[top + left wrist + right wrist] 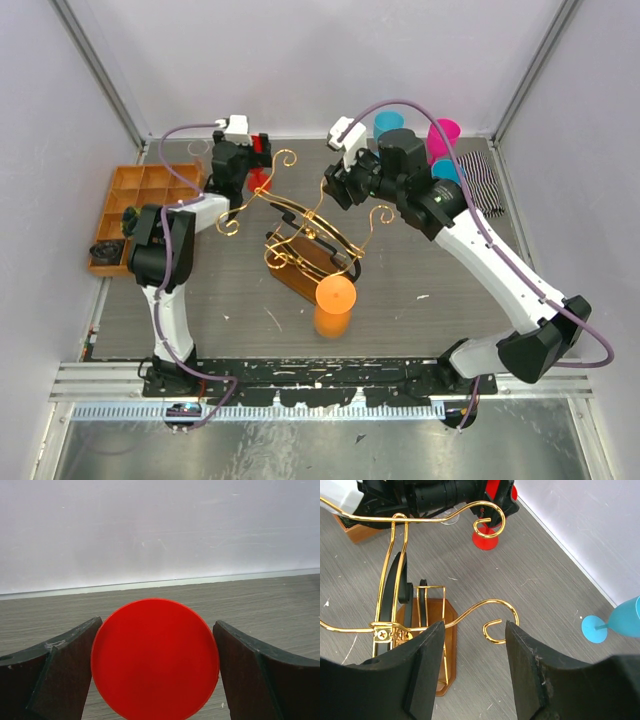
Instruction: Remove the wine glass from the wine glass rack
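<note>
The wine glass rack (pixel 312 228) is gold wire with curled arms on a brown base (pixel 296 280), mid-table. An orange wine glass (pixel 335 296) hangs from its near arm. A red wine glass (pixel 258 181) is off the rack at the back left. Its round bowl (pixel 155 659) fills the gap between my left gripper's (pixel 155 627) fingers, which touch its edges. The left gripper (pixel 248 163) faces the back wall. My right gripper (pixel 474 630) is open and empty, with the rack's right curl (pixel 496 630) between its fingers. It hovers by the rack's back right in the top view (pixel 336 188).
An orange compartment tray (pixel 140 203) lies at the far left. Cyan glasses (pixel 388 124) and a magenta glass (pixel 443 135) stand at the back right beside a striped cloth (pixel 486 181). One cyan glass (pixel 616 621) shows in the right wrist view. The back wall is close.
</note>
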